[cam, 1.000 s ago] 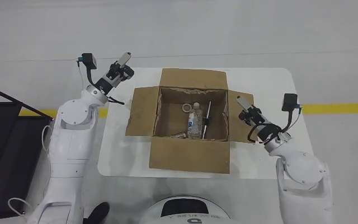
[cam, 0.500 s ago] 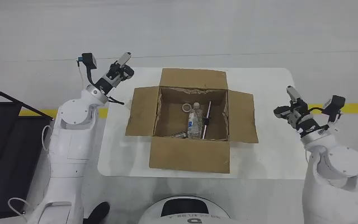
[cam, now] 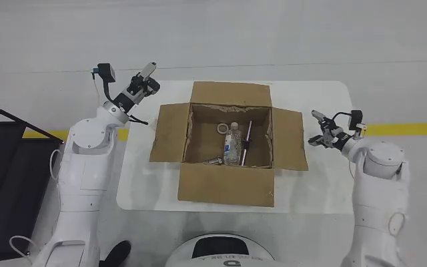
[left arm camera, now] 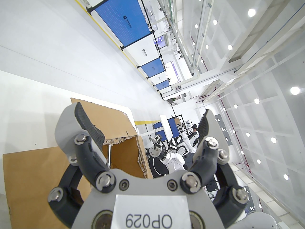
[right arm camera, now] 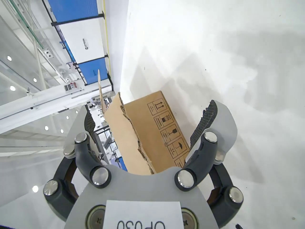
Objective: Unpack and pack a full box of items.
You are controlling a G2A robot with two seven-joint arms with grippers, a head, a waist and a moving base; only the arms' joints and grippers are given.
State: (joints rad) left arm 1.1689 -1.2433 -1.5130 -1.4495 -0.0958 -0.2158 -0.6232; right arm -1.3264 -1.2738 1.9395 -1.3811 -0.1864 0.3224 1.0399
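Observation:
An open cardboard box (cam: 229, 183) sits in the middle of the white table (cam: 143, 187), all flaps folded out. Inside lie a clear plastic bottle (cam: 232, 145), a white ring (cam: 222, 129), a thin metal rod (cam: 248, 139) and a small metal part (cam: 213, 160). My left gripper (cam: 151, 72) is open and empty, raised off the table's far left corner, with the box (left arm camera: 124, 141) beyond it. My right gripper (cam: 319, 128) is open and empty just past the box's right flap (cam: 289, 138); the box wall (right arm camera: 157, 125) shows between its fingers (right arm camera: 209, 120).
A dark bin or cart (cam: 17, 167) stands off the table's left side. A yellow floor line (cam: 393, 129) runs out from the table on the right. Bare table lies on either side of the box.
The right arm swung out from the box's right flap to beyond the table's right edge, then came back toward the flap. The left arm has kept still.

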